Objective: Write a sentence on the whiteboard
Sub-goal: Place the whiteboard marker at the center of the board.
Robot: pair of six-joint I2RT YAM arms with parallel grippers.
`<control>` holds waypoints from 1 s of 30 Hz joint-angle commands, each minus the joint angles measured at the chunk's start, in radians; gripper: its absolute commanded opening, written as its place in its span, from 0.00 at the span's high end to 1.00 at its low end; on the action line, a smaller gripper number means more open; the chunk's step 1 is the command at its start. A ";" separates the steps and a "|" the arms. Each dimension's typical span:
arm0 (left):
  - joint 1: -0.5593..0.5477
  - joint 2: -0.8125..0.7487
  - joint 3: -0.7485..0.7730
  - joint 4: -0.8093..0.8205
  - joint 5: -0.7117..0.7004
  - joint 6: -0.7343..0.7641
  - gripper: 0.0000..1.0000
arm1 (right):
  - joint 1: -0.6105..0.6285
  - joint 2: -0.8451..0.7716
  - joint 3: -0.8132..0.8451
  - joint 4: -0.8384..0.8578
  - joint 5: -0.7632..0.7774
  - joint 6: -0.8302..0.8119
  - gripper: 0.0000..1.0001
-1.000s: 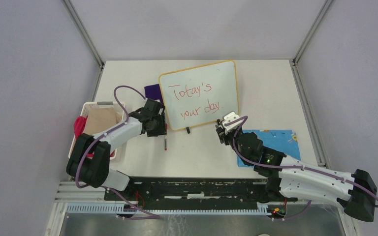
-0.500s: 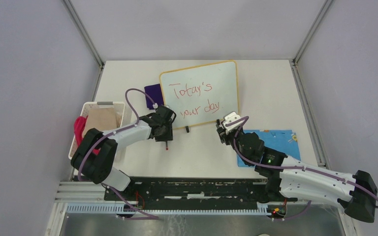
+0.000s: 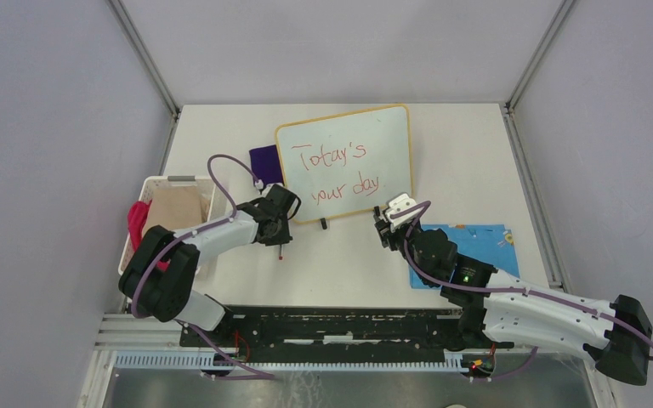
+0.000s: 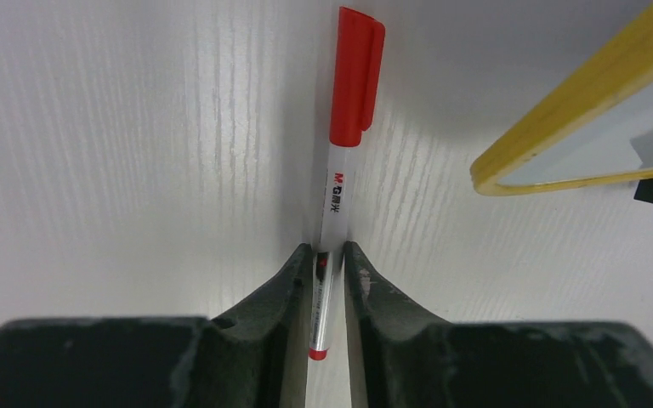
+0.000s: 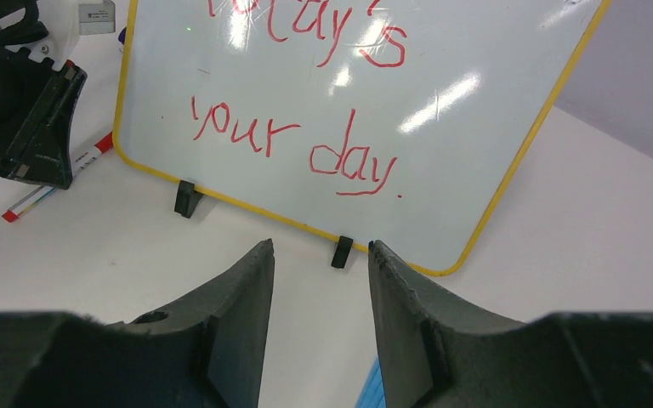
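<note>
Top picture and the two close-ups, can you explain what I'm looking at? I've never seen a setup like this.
These are two robot arms bolted to the near edge of a table. The wide picture comes from a camera above and behind them. Each close-up comes from a camera on one wrist, looking past that arm's own two fingers. On the table are a whiteboard bearing the sentence "Totay's your day" in red, a white basket, a purple cloth and a blue mat. The left gripper straddles a red marker lying flat; I can't tell whether it already pinches it. The right gripper is open and empty, facing the board.
</note>
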 commanded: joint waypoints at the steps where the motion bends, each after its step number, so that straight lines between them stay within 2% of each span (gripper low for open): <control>1: 0.008 0.002 -0.024 -0.067 -0.063 -0.047 0.75 | -0.003 -0.017 0.016 0.020 0.028 -0.007 0.50; 5: 0.013 -0.006 -0.024 -0.076 -0.085 -0.052 0.78 | -0.002 -0.022 0.013 0.017 0.032 -0.006 0.50; 10: 0.043 0.018 -0.019 -0.054 -0.078 -0.048 0.88 | -0.002 -0.029 0.005 0.020 0.032 -0.001 0.50; 17: 0.070 0.051 0.007 -0.042 -0.066 -0.045 0.88 | -0.003 -0.046 -0.009 0.013 0.037 0.006 0.50; 20: 0.082 0.057 0.019 -0.043 -0.056 -0.046 0.82 | -0.002 -0.052 -0.027 0.029 0.038 0.006 0.50; 26: 0.081 0.032 0.047 -0.051 -0.046 -0.018 0.60 | -0.003 -0.042 -0.018 0.026 0.028 0.009 0.50; 30: 0.082 0.000 0.052 -0.060 -0.054 -0.017 0.52 | -0.003 -0.041 -0.022 0.029 0.026 0.020 0.50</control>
